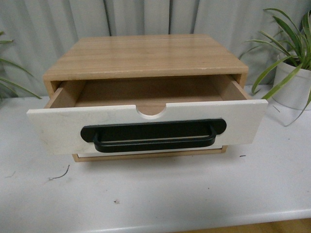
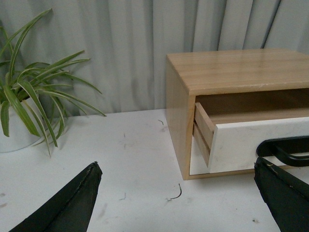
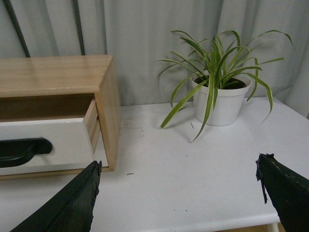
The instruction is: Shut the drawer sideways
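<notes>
The white table [image 1: 160, 194] carries a wooden cabinet [image 1: 146, 53], 2 potted plants, the left plant [image 2: 19, 125] and the right plant [image 1: 294, 87], and small dark scraps [image 1: 60, 174].

drawer [image 3: 58, 140] cut off, potted plant [image 1: 291, 87] cropped

drawer [image 1: 146, 127] pulled out of cabinet [image 1: 146, 56] front | potted plant [image 1: 291, 73] right of cabinet

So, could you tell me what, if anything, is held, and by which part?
Nothing is held: left gripper and right gripper are open, clear of the white-fronted wooden drawer.
</notes>
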Tool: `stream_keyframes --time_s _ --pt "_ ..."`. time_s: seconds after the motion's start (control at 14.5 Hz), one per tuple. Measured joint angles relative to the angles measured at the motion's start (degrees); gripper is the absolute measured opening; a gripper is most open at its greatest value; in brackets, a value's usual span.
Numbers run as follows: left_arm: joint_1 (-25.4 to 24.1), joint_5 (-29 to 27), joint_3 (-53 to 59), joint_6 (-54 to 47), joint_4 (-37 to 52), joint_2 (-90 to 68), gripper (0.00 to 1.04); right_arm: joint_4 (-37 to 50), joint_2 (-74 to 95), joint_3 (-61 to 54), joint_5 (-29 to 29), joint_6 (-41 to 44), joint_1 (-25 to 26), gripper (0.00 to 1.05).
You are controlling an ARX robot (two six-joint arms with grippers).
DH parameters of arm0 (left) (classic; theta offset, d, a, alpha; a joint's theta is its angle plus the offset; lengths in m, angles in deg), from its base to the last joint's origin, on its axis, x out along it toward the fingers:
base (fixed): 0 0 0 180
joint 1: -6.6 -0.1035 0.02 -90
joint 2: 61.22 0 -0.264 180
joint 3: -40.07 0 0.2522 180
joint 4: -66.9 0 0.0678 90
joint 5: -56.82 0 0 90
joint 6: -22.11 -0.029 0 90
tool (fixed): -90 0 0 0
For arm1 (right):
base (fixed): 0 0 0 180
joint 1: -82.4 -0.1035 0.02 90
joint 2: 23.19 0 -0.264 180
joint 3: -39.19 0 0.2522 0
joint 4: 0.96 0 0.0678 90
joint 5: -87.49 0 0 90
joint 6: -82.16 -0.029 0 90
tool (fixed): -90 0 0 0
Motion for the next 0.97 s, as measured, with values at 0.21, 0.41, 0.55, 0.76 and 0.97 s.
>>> stream_keyframes --time_s 0.21,0.41,0.55,0.76,0.97 --pt "0.00 0.00 0.00 0.00 0.00 0.00 0.98 0.02 0.00 0.00 -0.02 0.00 0.00 0.98" --pt "3.37 8.22 -0.07 -6.56 0.11 -4.33 0.98 -9.66 12.33 5.97 6.69 -7.06 -3.80 0.98" --pt "7.93 13.46 -1.31 -14.43 -2.86 -10.62 0.98 -12.41 21.62 10.64 -1.57 -4.76 -7.69 0.98" --pt "11.08 20.13 -5.46 -26.53 -1.40 -21.00 0.98 -12.24 31.89 13.29 -8.68 3.58 -13.84 0.98" --pt "15.65 22.25 -7.02 -36.09 3.32 -33.59 0.98 -11.76 41.94 17.94 -15.47 13.99 -14.19 0.98"
